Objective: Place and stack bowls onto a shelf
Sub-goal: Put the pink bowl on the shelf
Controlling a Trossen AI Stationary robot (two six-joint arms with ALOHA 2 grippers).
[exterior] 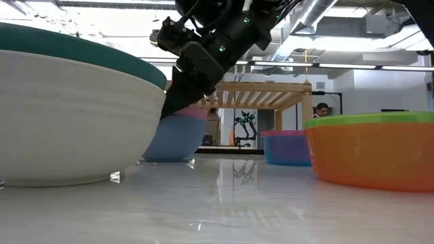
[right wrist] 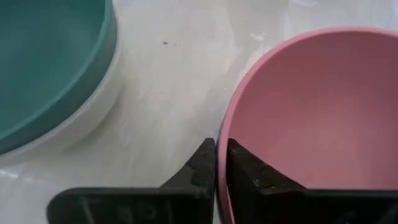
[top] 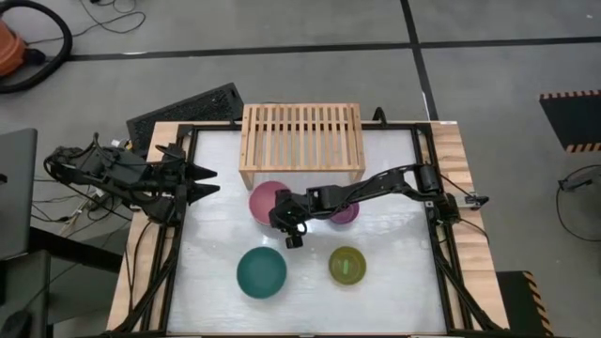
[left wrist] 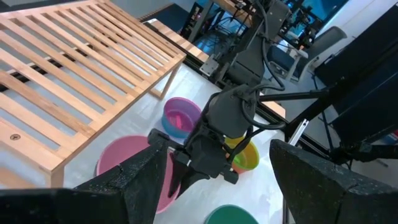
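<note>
1. Four bowls sat on the white bench (top: 394, 188) in front of the shelf (top: 301, 137), none of them on its slats.
2. The pink bowl (top: 265, 200) stood nearest the shelf, just below its front edge in the high view; the low view showed its outside to be blue-grey under the pink rim.
3. The purple bowl (top: 346, 213) lay to the right of the pink one, partly hidden under the right arm.
4. The teal bowl (top: 260, 272) and the olive-green bowl (top: 347, 265) stood nearer the front of the bench, well apart from each other; the low view showed the teal one cream-white outside and the olive-green one orange outside.
5. The right gripper (right wrist: 221, 163) had its jaws clamped on the pink bowl's rim, one finger inside the bowl and one outside, at the side facing the teal bowl.
6. The left gripper (top: 202, 182) hovered over the bench's left edge, well apart from every bowl, its jaws spread wide and pointing toward the middle.
</note>
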